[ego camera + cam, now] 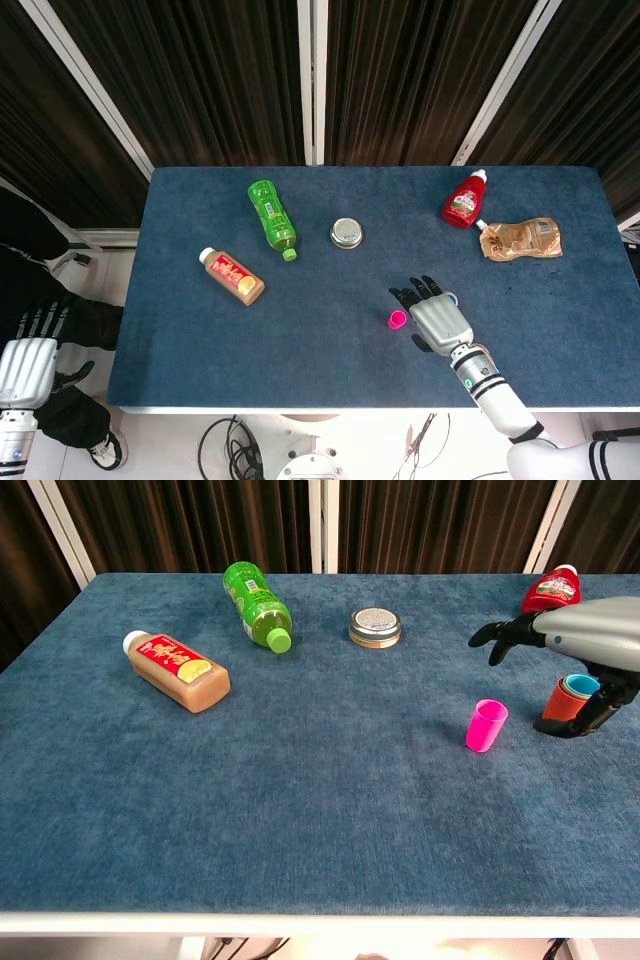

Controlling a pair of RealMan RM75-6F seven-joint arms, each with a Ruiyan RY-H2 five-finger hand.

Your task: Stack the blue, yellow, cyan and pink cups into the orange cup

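Your right hand (437, 323) hovers with its fingers spread and nothing in it, just right of the pink cup (398, 320), which stands upright a little in front of the table's middle and to the right. In the head view that hand covers nearly all of the orange cup; only a sliver of cyan shows past its fingers. The chest view fills the gap: the orange cup (562, 700) stands upright right of the table's middle, partly behind the hand (570, 640), with the cyan cup (580, 686) nested at its rim, and the pink cup (486, 725) apart to its left. The blue and yellow cups cannot be made out in either view.

Your left hand (28, 362) appears only in the head view, off the table past its front left corner, fingers extended, holding nothing
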